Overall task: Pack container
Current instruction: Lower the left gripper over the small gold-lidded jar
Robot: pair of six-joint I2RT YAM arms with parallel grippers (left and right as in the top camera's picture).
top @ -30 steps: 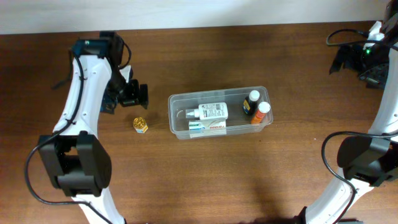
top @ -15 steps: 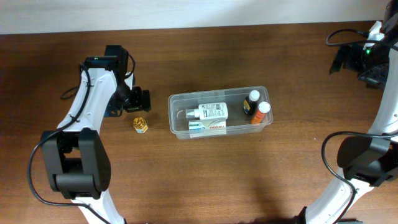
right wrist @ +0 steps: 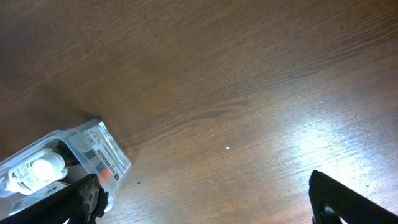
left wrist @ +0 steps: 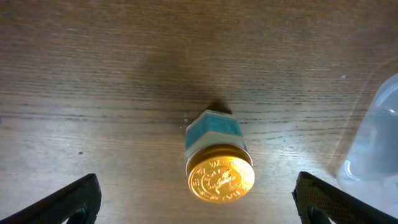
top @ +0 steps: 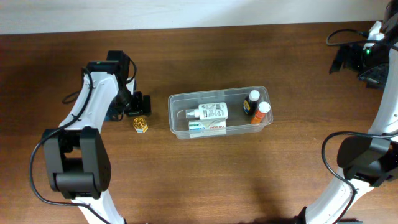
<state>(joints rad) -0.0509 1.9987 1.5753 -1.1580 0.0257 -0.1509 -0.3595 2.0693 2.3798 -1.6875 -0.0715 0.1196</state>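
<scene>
The clear container (top: 217, 94) sits mid-table, holding a white bottle (top: 208, 112), a flat box (top: 207, 127) and two small bottles (top: 256, 106). Left of it on the wood stands a small jar with a gold lid (top: 141, 125). My left gripper (top: 137, 106) hovers just behind and above that jar, open. In the left wrist view the jar (left wrist: 219, 163) stands upright between the wide-spread fingers (left wrist: 73, 200), touching neither. My right gripper (top: 350, 59) is far off at the back right, open over bare wood (right wrist: 205, 205). A corner of the container (right wrist: 59, 158) shows at its lower left.
A rounded corner of the container (left wrist: 376, 140) lies close on the right of the jar in the left wrist view. Black cables (top: 345, 34) trail by the right arm at the table's back right edge.
My left gripper has come down, ending over the gold-lidded jar. The right arm and the container's contents have not moved.
</scene>
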